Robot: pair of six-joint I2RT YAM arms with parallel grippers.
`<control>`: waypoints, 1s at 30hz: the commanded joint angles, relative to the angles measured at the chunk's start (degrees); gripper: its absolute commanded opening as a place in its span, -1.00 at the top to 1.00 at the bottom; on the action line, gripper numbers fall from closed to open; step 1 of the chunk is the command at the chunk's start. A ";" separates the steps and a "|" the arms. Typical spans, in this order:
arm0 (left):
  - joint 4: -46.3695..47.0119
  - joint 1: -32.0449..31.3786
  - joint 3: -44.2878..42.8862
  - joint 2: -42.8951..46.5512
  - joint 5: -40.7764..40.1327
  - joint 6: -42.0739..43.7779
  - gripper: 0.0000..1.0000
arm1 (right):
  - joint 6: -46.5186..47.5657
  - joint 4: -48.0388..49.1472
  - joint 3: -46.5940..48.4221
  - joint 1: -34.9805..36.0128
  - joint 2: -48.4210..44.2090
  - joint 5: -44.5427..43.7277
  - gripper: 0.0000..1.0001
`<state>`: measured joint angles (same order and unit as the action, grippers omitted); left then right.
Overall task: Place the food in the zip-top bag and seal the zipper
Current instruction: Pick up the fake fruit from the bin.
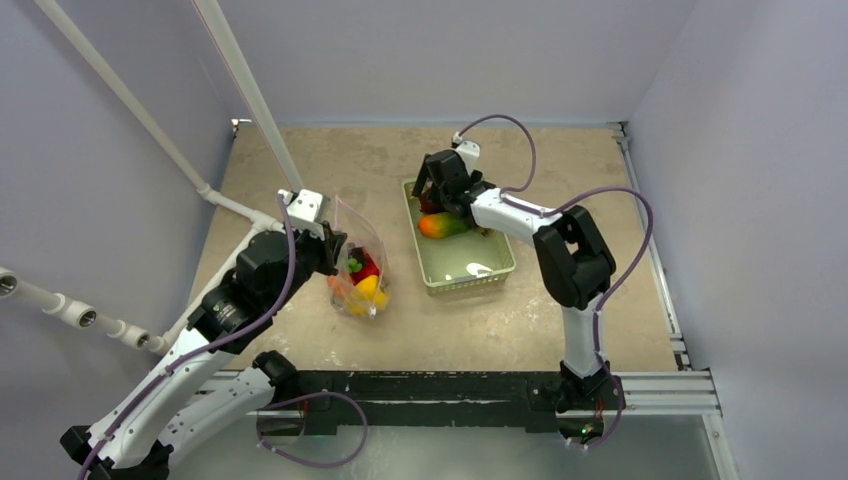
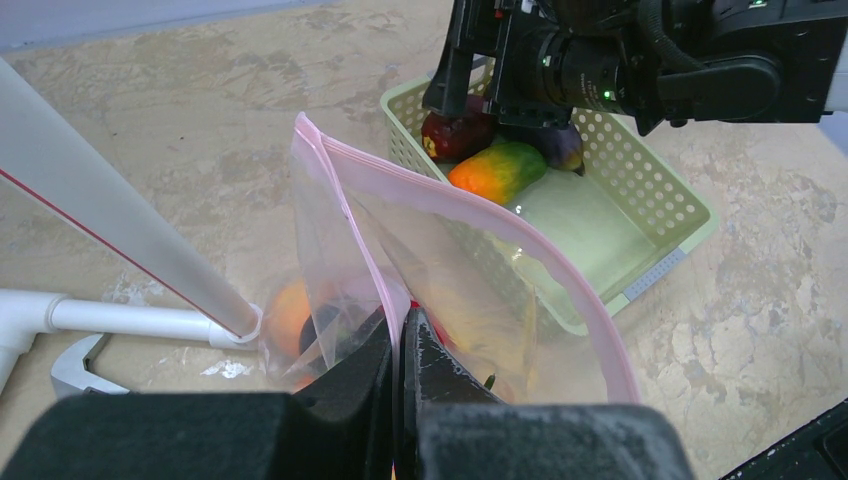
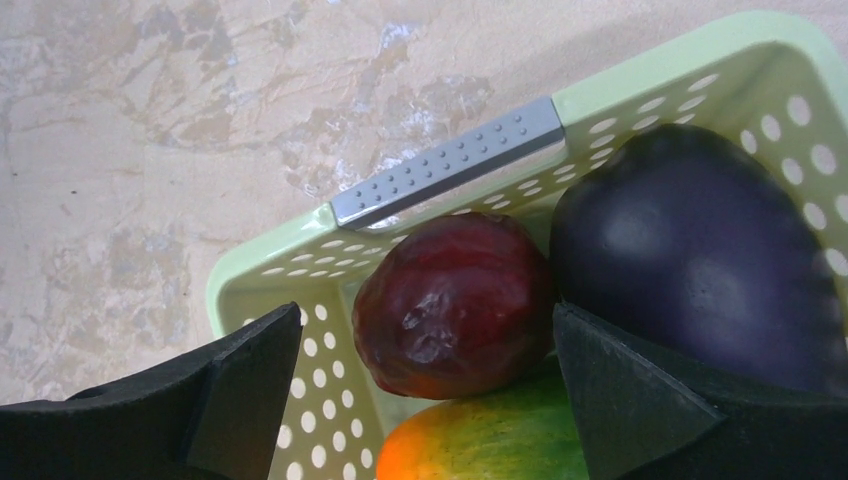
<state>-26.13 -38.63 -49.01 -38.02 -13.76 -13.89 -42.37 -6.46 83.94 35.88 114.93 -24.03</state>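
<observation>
The pale green basket (image 1: 470,283) is the landmark. In its far left corner the right gripper (image 3: 425,320) hangs with jaws spread wide around the dark plum (image 3: 450,300), one finger close to the perforated wall, the other against the purple eggplant (image 3: 690,250). An orange-green fruit (image 3: 490,445) crowds the plum's near side. Just left of the basket, the left gripper (image 2: 400,320) pinches the zip-top bag (image 2: 480,290) at its pink zipper (image 2: 450,185), with the mouth gaping toward the basket and some food already inside.

Mottled beige table (image 1: 520,325): pale green basket (image 1: 466,264) mid-table, clear zip-top bag (image 1: 358,232) near its left, apart.
</observation>
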 commanded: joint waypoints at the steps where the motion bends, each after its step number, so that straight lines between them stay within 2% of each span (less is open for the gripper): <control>1: 2.40 0.05 -0.23 0.14 -0.91 0.73 1.00 | -2.05 0.75 3.03 -0.44 1.12 0.06 -0.93; 13: 2.33 0.03 -0.24 -0.04 -1.09 0.77 1.00 | -3.60 1.53 4.78 -0.98 3.92 0.47 -0.85; 22: 2.31 0.06 -0.25 -0.20 -1.18 0.78 1.00 | -2.66 2.77 3.57 -0.92 4.61 2.43 -0.66; 30: 2.37 0.05 -0.29 -0.30 -1.01 0.79 1.00 | -1.13 3.03 2.53 -0.90 5.61 2.77 -0.64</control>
<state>-26.13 -38.63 -49.01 -38.41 -13.98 -13.87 -44.58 -5.04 86.37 35.18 119.00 -21.43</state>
